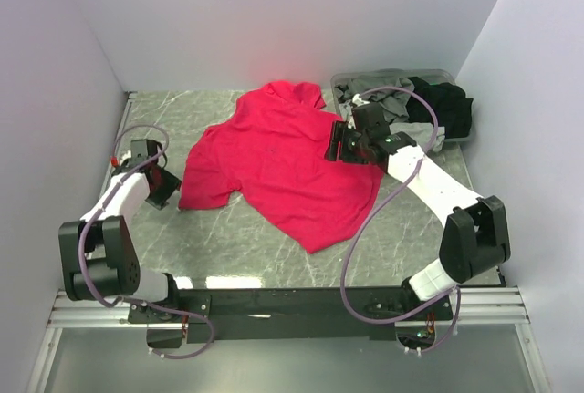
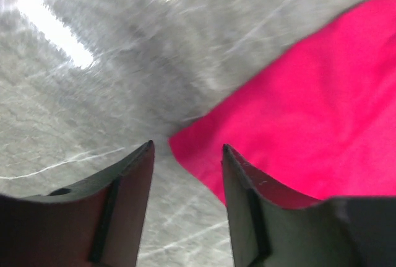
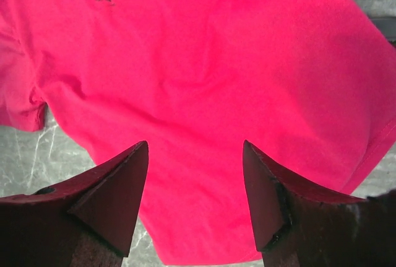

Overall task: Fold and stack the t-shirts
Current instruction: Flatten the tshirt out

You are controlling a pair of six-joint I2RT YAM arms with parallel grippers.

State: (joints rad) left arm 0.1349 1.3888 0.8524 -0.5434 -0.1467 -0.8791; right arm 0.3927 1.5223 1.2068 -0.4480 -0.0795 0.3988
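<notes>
Grey marbled table (image 1: 228, 256), white walls on three sides.

Left gripper (image 2: 187, 148): jaws apart, nothing between them, low over bare table at the left side. A corner of the red t-shirt (image 1: 274, 160) lies just ahead of its tips, a little toward the right finger, not yet between them. From overhead this corner is the end of the sleeve that reaches left.

Right gripper (image 3: 195, 146): jaws also apart and empty, hanging over the cloth on the shirt's opposite side, red showing in the gap between its tips.

Shirt lies spread mid-table, collar toward the far left, hem toward the near edge and skewed rightward. Its long axis runs far-to-near between the two arms, and each arm is nearest its own side.

Judgement: the next grasp turns on the left tips reaching that sleeve corner, a short advance toward the centre.

Grey shirt (image 1: 351, 92) and black shirt (image 1: 447, 106) sit in the tub (image 1: 443, 72) at the far right, just beyond the right gripper.
</notes>
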